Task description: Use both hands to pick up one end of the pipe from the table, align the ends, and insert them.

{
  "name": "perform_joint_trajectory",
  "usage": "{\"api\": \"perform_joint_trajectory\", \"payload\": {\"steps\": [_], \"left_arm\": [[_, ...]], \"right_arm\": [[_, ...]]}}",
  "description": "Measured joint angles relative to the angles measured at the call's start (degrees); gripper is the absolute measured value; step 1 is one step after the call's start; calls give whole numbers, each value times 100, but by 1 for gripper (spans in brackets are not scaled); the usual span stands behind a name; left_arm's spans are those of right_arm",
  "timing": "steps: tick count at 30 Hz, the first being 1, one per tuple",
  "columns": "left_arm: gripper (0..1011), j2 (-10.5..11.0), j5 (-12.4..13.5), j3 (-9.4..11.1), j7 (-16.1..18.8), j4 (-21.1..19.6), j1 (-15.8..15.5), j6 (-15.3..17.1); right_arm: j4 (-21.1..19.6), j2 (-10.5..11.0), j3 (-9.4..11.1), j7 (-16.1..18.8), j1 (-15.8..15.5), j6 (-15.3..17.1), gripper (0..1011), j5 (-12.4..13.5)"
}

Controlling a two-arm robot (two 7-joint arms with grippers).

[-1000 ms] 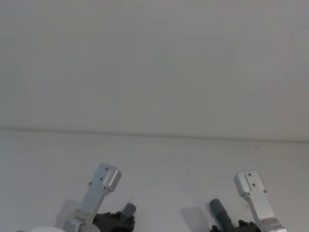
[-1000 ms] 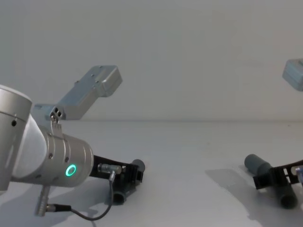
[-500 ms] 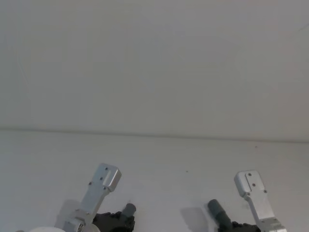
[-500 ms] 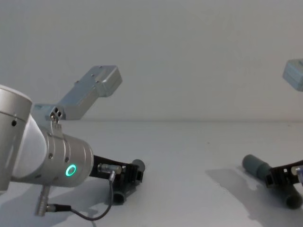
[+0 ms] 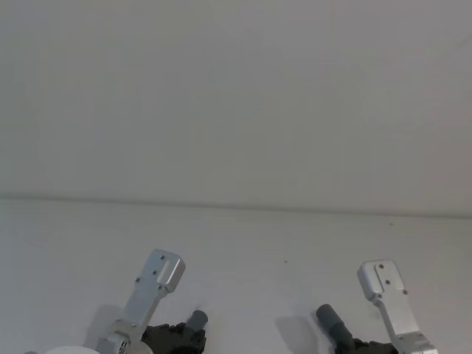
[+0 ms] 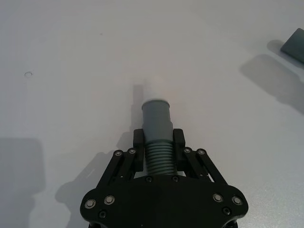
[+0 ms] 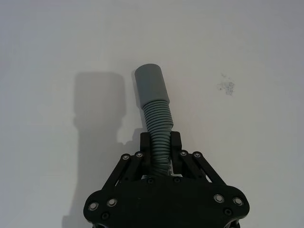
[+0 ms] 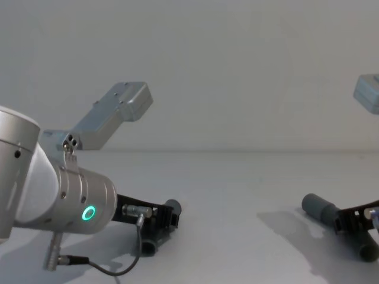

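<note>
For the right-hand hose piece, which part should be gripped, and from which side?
Grip the right hose piece on its corrugated section, behind the smooth cuff, coming from the rear so the jaws close across it. The right gripper is shut on it this way: the ribs likely resist slipping, and the cuff projects free for mating.
</note>
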Motion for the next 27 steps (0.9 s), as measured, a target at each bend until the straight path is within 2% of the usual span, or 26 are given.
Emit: {"api": "perform_joint_trajectory", "payload": {"steps": [21,27], "left_arm": [[322,1,2,0,-5,2,-4,2],[322,53,30,51,-116,13,-66,25]], "right_arm": [[-2,4,0,6,0,-5,215,1],[-36,87,-2,147,-28,-151,215,18]]}}
